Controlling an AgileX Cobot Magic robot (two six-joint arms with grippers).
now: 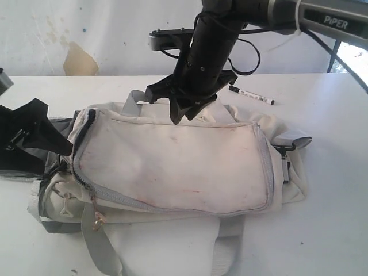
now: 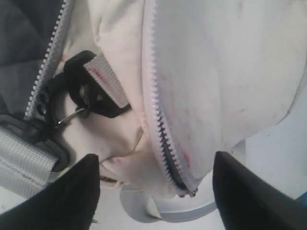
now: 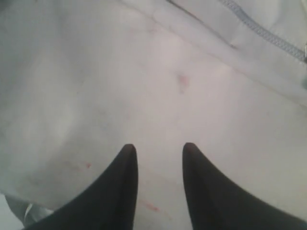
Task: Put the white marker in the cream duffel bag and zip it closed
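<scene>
The cream duffel bag (image 1: 172, 164) lies across the middle of the table, its grey zipper (image 1: 172, 206) parted at the left end with dark lining showing. The white marker (image 1: 251, 95), black cap to the left, lies on the table behind the bag, right of my right gripper. My right gripper (image 1: 187, 113) hangs open and empty just above the bag's back edge; its wrist view shows only cream fabric (image 3: 158, 86) under the gripper (image 3: 159, 145). My left gripper (image 1: 54, 152) is wide open at the bag's left end. In its wrist view the gripper (image 2: 154, 155) straddles the zipper slider (image 2: 192, 193) without touching it.
A grey webbing strap with a black clip (image 2: 81, 103) hangs at the bag's left end. Two more straps (image 1: 103, 253) trail toward the table's front edge. A wall (image 1: 80, 34) stands close behind the table.
</scene>
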